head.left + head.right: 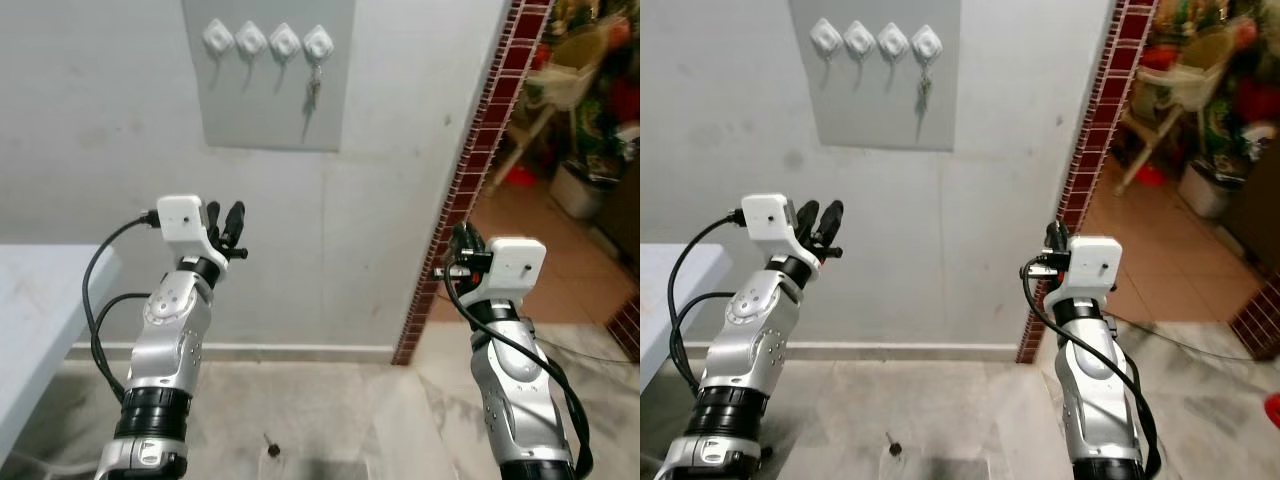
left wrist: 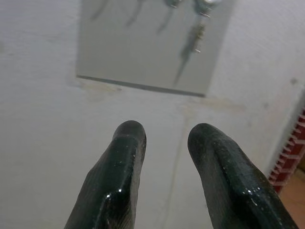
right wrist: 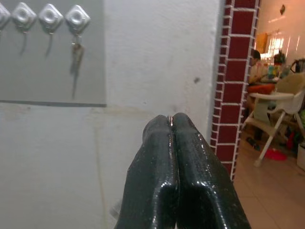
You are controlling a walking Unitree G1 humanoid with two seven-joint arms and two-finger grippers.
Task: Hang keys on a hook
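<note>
A grey panel (image 1: 270, 110) on the white wall carries a row of several white hooks. The keys (image 1: 313, 90) hang from the rightmost hook (image 1: 318, 42) and dangle against the panel. My left gripper (image 1: 228, 228) is raised below and left of the panel, open, nothing between its fingers (image 2: 126, 157). My right gripper (image 1: 462, 240) is held up at the right, near the brick wall edge, shut with nothing held; its fingers (image 3: 171, 143) press together. The keys (image 3: 76, 50) hang well away from both grippers.
A red brick wall edge (image 1: 480, 150) borders a doorway at the right, with a white high chair (image 1: 565, 75) and clutter on the tiled floor beyond. A white table edge (image 1: 40, 310) is at the left. A small dark object (image 1: 272, 448) lies on the marble floor.
</note>
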